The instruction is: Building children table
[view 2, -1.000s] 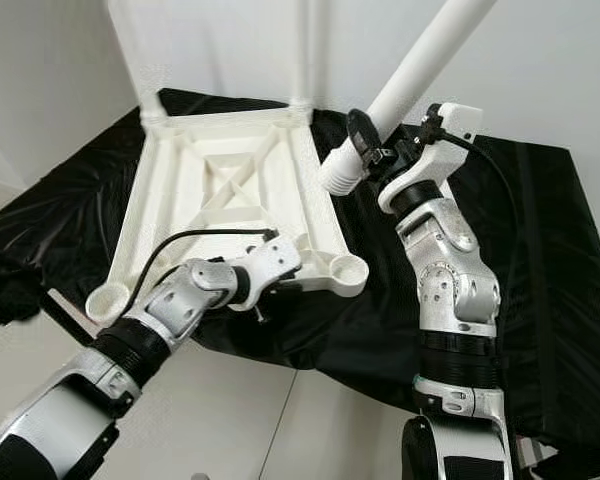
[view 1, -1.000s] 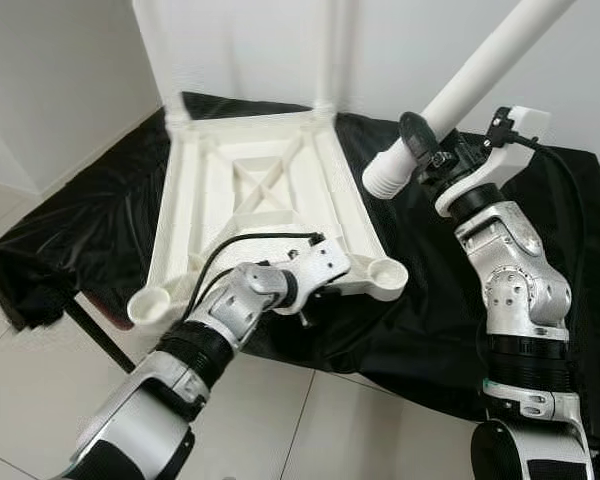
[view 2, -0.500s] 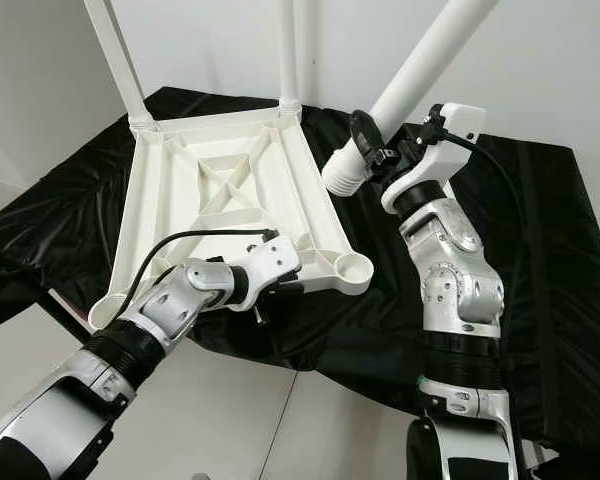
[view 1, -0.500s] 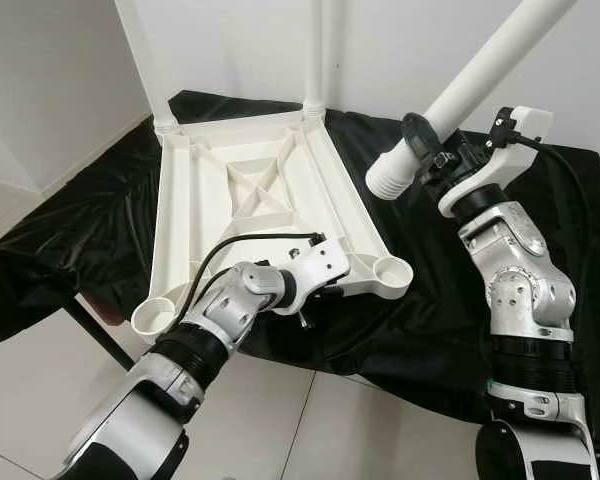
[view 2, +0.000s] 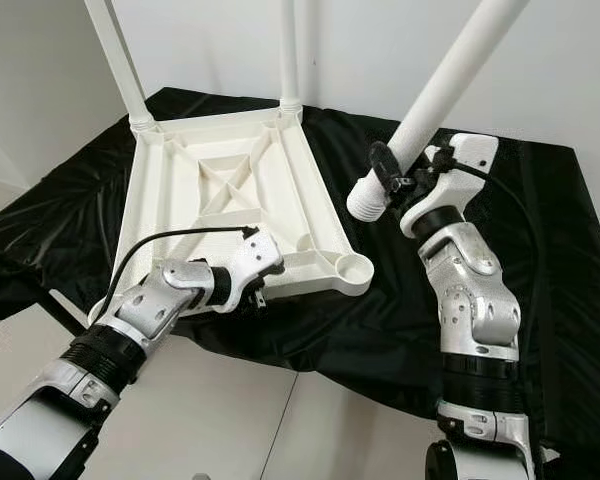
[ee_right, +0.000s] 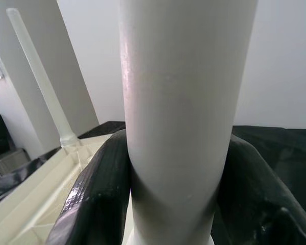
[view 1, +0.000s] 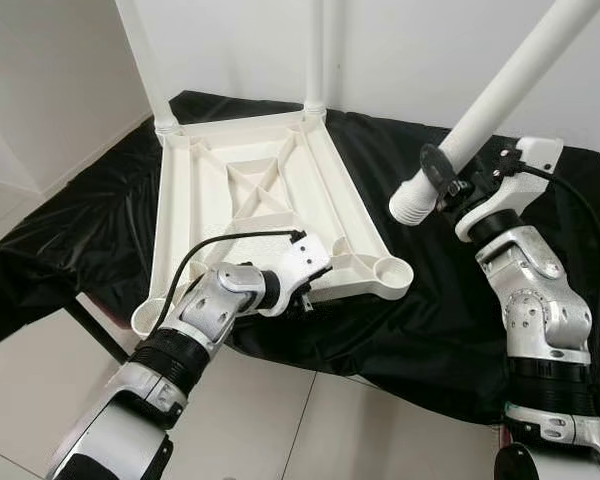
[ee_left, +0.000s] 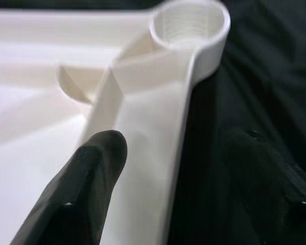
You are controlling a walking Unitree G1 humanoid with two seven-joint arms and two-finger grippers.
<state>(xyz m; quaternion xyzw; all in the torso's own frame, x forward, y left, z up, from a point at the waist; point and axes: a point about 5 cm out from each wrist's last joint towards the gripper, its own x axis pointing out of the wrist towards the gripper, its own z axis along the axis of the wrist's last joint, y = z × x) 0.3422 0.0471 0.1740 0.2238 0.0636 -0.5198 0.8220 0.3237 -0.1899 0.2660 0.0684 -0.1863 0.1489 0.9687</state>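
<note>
The white table top (view 1: 250, 190) lies upside down on a black-draped table. Two white legs (view 1: 140, 50) stand in its far corners. The near right socket (view 1: 391, 269) is empty, its thread visible in the left wrist view (ee_left: 189, 23). My left gripper (view 1: 305, 295) is open astride the near rim, just left of that socket. My right gripper (view 1: 445, 180) is shut on a loose white leg (view 1: 500, 85). It holds the leg tilted in the air to the right of the socket, threaded end (view 1: 412, 207) pointing down.
The black cloth (view 1: 450, 330) covers the whole table and hangs over its front edge. A white tiled floor (view 1: 40, 390) lies below and white walls stand behind. The near left socket (view 1: 150, 318) sits at the table's front edge.
My right gripper has carried the loose leg to the right and slightly lower. My left gripper has stayed at the near rim. The table top has turned slightly.
</note>
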